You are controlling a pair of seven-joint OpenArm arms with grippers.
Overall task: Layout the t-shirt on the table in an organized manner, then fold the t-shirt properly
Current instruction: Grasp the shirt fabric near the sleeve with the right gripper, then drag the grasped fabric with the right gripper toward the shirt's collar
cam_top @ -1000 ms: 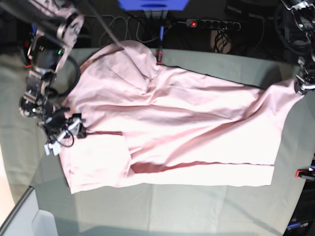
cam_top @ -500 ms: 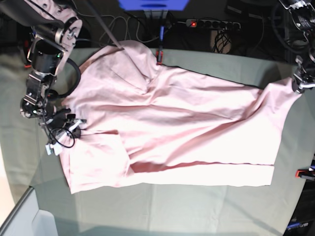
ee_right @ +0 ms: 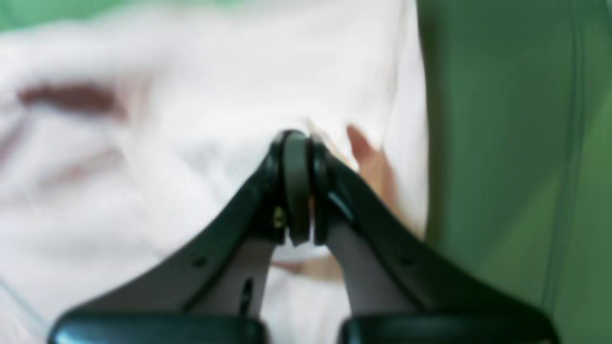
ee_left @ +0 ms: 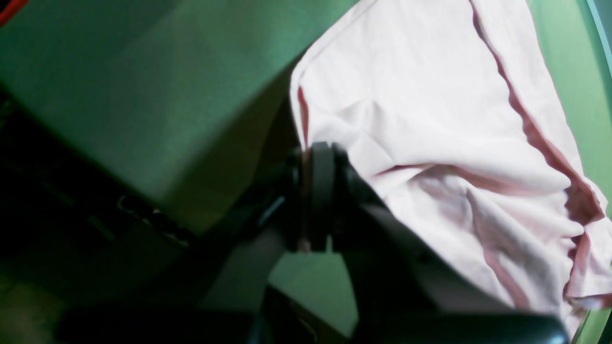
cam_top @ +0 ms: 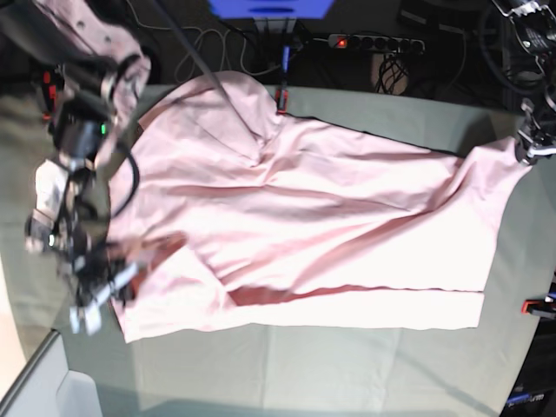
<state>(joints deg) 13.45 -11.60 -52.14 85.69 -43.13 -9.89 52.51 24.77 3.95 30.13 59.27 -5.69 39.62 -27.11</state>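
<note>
The pale pink t-shirt (cam_top: 330, 217) lies spread across the grey-green table (cam_top: 347, 365), plain side up, with creases and a fold near its lower left. My right gripper (cam_top: 117, 274) is at the shirt's left edge, shut on a pinch of the cloth. The right wrist view, blurred, shows its fingertips (ee_right: 296, 143) closed with pink fabric (ee_right: 143, 191) bunched at them. My left gripper (cam_top: 528, 149) holds the shirt's far right corner slightly raised. In the left wrist view it is shut (ee_left: 319, 153) on the shirt's edge (ee_left: 430, 119).
Behind the table's back edge are a power strip (cam_top: 373, 41) and cables. A red clamp (cam_top: 281, 95) sits at the back edge and another (cam_top: 537, 306) at the right edge. A grey bin (cam_top: 52, 391) stands at the lower left.
My right gripper has closed on the shirt's left edge and moved toward the table's near side, dragging that part of the cloth with it. The left gripper has stayed put.
</note>
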